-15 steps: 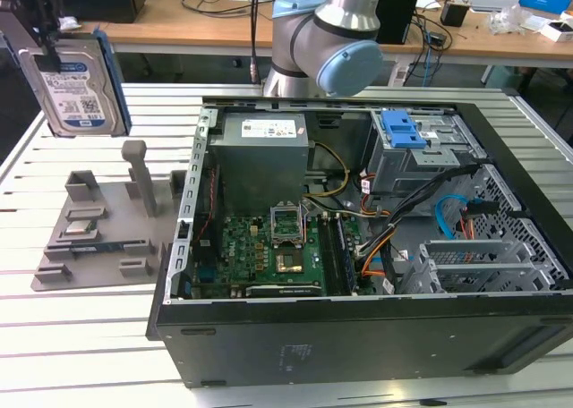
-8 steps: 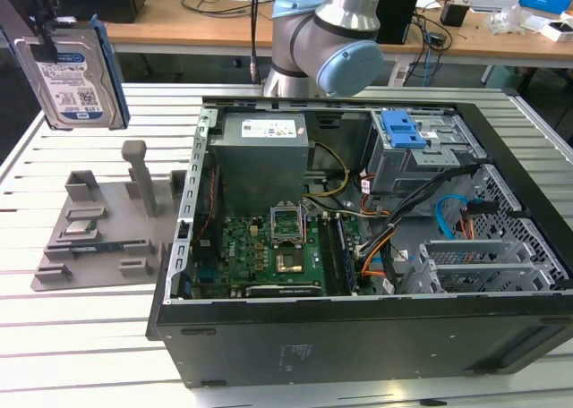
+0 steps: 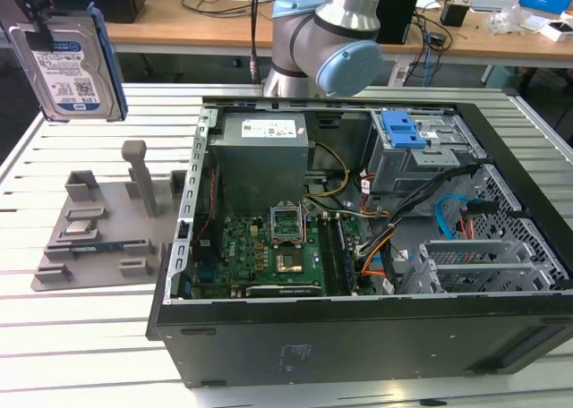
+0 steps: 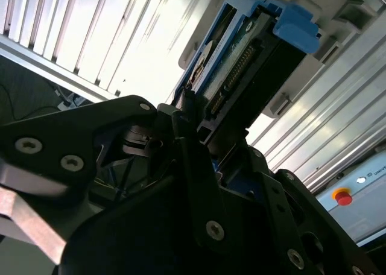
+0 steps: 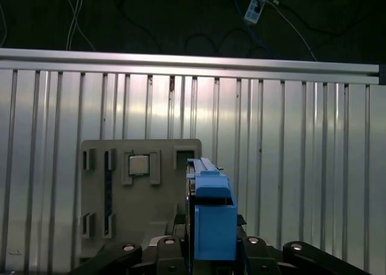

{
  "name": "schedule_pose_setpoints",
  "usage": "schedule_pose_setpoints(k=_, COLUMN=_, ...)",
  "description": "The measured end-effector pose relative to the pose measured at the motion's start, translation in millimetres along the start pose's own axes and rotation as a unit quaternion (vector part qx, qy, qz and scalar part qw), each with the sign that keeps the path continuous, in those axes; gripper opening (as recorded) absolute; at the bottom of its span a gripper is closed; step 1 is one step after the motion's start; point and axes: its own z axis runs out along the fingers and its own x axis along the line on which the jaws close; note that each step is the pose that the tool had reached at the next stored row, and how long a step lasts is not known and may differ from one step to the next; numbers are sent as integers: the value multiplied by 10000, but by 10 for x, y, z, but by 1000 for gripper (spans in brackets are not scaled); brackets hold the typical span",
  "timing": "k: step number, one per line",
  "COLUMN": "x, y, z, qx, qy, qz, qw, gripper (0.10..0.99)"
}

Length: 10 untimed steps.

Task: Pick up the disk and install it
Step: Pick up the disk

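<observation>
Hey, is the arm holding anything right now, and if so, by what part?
Yes. The pincer is shut on the disk, clamping its two flat faces at one end, the upper end in the exterior view.

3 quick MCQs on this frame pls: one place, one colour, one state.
1. Where is the disk?
A) inside the computer case
B) lifted off the table, at the exterior view's left
C) flat on the grey fixture

2. What colour is the bracket around it?
A) red
B) blue
C) yellow

3. What state is the gripper in?
A) open, empty
B) shut on the disk
C) shut on a cable

Answers:
1 B: it hangs upright above the table, clear of the computer case and the grey fixture.
2 B: the blue frame shows in both wrist views.
3 B: the black fingers clamp the disk in the second wrist view.
</observation>
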Motion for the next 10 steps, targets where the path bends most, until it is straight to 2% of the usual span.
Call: schedule_pose_setpoints(k=10, x=-25, y=1, z=-185, qx=-18, qy=8, qz=1, qw=10000, gripper=365)
